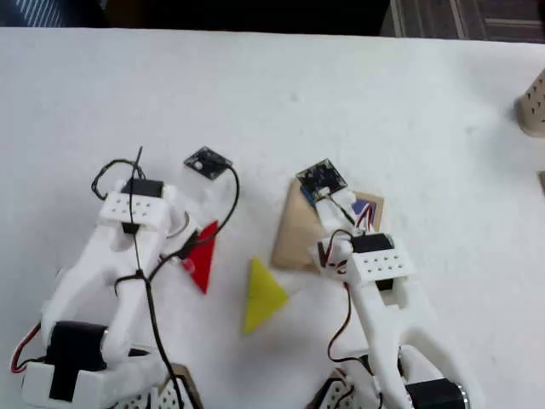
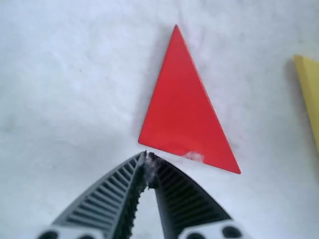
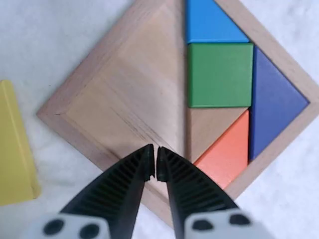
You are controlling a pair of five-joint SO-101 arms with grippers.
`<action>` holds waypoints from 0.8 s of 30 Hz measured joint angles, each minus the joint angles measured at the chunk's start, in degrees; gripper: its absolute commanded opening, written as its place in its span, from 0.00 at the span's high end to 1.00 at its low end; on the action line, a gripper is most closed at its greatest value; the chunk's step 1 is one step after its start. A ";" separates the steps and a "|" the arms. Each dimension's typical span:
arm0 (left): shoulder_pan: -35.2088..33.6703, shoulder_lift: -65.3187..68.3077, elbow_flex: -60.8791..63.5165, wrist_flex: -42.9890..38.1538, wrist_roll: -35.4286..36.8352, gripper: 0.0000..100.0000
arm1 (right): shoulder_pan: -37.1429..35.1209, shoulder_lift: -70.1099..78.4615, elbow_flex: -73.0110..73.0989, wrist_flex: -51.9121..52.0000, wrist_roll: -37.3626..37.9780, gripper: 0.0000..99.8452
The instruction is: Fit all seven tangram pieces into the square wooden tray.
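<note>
White table (image 1: 383, 102), matte, slightly mottled, both arms on the near side. Left gripper (image 2: 148, 157): ribbed grey fingers closed tip to tip, nothing in them, tips sitting just beside one corner of the red triangle (image 2: 182, 114). The red piece lies flat on the table, outside the tray; smooth finish, sharp long point aimed away from the gripper, small white scuff on the edge nearest it. Yellow triangle (image 1: 260, 294) is next over, flat on the table between the two arms, apart from the red one. Right gripper (image 3: 154, 152): black ribbed fingers also shut and empty, hovering over the near rim of the square wooden tray (image 3: 114, 94). Tray is pale wood with a raised rim, turned corner-on to the arm. One half is bare floor with visible grain. The other half holds a light blue triangle (image 3: 212, 22), a green square (image 3: 219, 74), a dark blue triangle (image 3: 276, 99) and an orange parallelogram (image 3: 227, 154), all seated flush. A tan triangular patch sits between green and orange; can't tell if it's a piece or bare floor. Perforated wooden object (image 1: 532, 106) at the far right table edge, well apart.
</note>
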 measured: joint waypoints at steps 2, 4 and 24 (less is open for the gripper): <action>0.18 0.00 0.97 -2.11 1.32 0.98 | 0.00 0.00 0.00 0.00 0.00 0.98; 0.26 0.00 2.55 -4.66 5.27 0.98 | 0.09 0.00 0.00 0.00 0.00 0.98; -1.58 0.00 7.03 -10.46 32.53 0.60 | 0.09 0.00 0.00 0.00 0.88 0.98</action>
